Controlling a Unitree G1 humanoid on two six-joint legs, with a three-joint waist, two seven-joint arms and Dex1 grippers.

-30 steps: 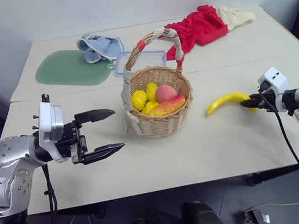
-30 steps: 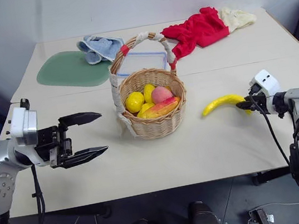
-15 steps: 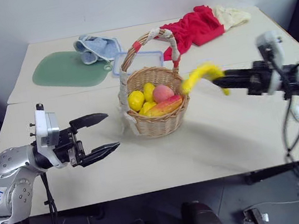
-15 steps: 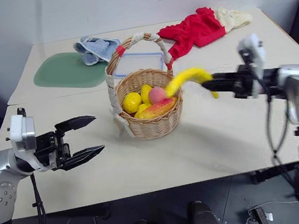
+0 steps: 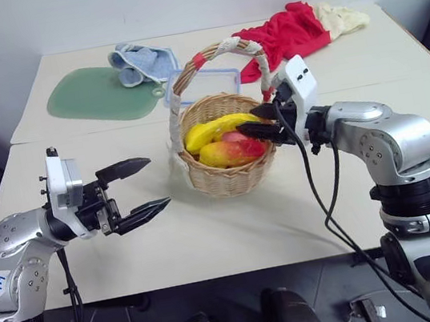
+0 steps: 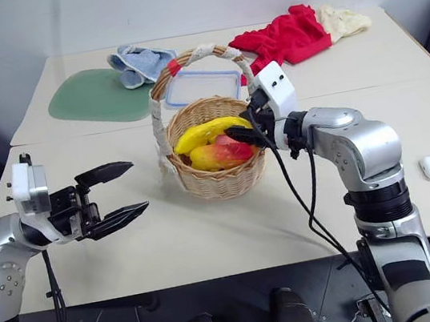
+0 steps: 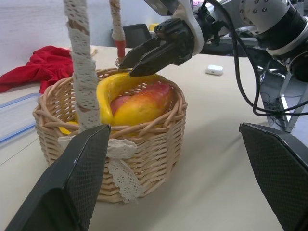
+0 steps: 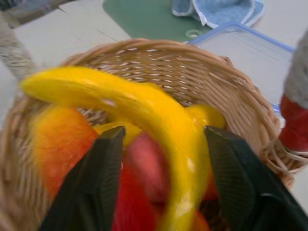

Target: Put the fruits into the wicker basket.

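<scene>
A: Looked like a curved yellow banana [image 5: 218, 126], glossy plastic, lying across the mango [image 5: 227, 152] inside the wicker basket [image 5: 229, 176] (tan weave, red-and-white banded handle).

B: A second back, sat on the table [image 5: 304, 212] off to the right, pinched by right gripper [image 5: 260, 126].

A: Now carried over the rim; fingers spread apart either side of it, no longer clamped. Left gripper [image 5: 142, 190] hung wide open beside the basket, empty.

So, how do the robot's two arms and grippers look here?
Both arms are silver-grey metal with black joint rings and loose black cables. Each wrist carries a white box. The left gripper and right gripper have black pointed fingers. The left arm bears a white sticker with blue writing.
</scene>
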